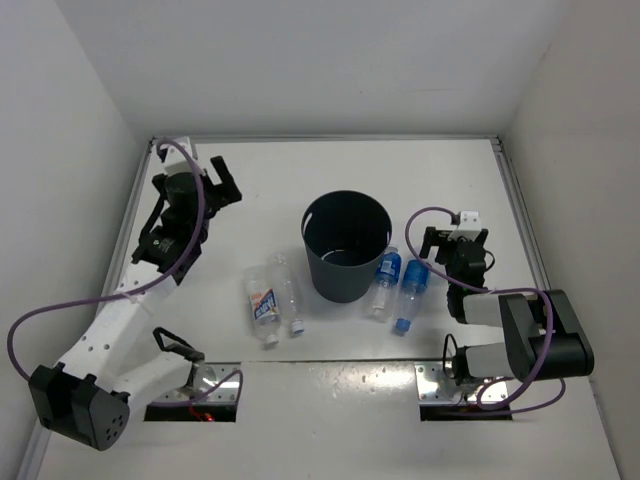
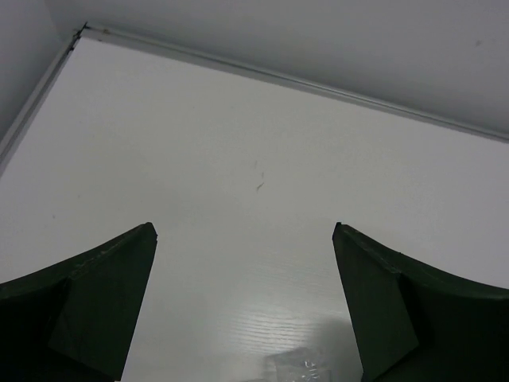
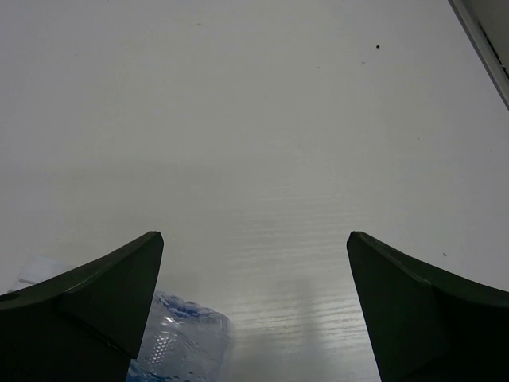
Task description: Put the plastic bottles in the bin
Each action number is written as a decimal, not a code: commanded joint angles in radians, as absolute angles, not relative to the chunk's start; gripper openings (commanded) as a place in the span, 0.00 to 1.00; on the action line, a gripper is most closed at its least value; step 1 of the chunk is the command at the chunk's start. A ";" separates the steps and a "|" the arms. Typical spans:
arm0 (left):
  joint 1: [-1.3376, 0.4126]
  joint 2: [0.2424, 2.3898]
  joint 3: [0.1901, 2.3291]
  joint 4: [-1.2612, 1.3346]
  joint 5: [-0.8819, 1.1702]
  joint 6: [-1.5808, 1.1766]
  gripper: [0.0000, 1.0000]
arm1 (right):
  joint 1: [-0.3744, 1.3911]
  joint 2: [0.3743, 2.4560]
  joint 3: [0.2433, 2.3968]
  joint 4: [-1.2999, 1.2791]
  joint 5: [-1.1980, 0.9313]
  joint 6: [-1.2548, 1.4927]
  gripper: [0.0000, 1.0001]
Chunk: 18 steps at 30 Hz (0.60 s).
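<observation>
Closest to the lens, the left arm [image 1: 110, 340] and the right arm [image 1: 525, 340] are rising from their bases at the near edge of the white worktop [image 1: 300, 170]. Near the middle of that worktop the bin [image 1: 340, 280] is standing upright, its mouth facing up. All four bottles are lying on their sides outside it. Just right of the bin a blue-labelled bottle [image 1: 385, 283] is resting close to its wall, and a second blue-labelled bottle [image 1: 411, 293] is lying alongside. To the bin's left, the white-orange-labelled bottle [image 1: 262, 305] and the clear white-capped bottle [image 1: 287, 288] are lying side by side, caps pointing toward the near edge.

The left pincer [image 1: 222, 182] is hovering over the far-left worktop, well apart from every bottle, fingers spread and gripping nothing. The right pincer [image 1: 457, 233] is hanging just right of the blue-labelled pair, likewise released, with bare worktop showing between its fingers.
</observation>
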<state>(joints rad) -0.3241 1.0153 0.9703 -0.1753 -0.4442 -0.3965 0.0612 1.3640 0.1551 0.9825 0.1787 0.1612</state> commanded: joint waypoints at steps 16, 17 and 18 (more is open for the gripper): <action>-0.233 0.967 0.763 -0.238 -0.120 -0.788 1.00 | 0.051 1.358 0.186 1.014 0.152 0.169 1.00; -0.233 0.956 0.723 -0.238 -0.109 -0.802 1.00 | 0.051 1.358 0.186 1.023 0.152 0.169 1.00; -0.242 0.956 0.706 -0.238 -0.080 -0.813 1.00 | 0.051 1.358 0.186 1.023 0.161 0.169 1.00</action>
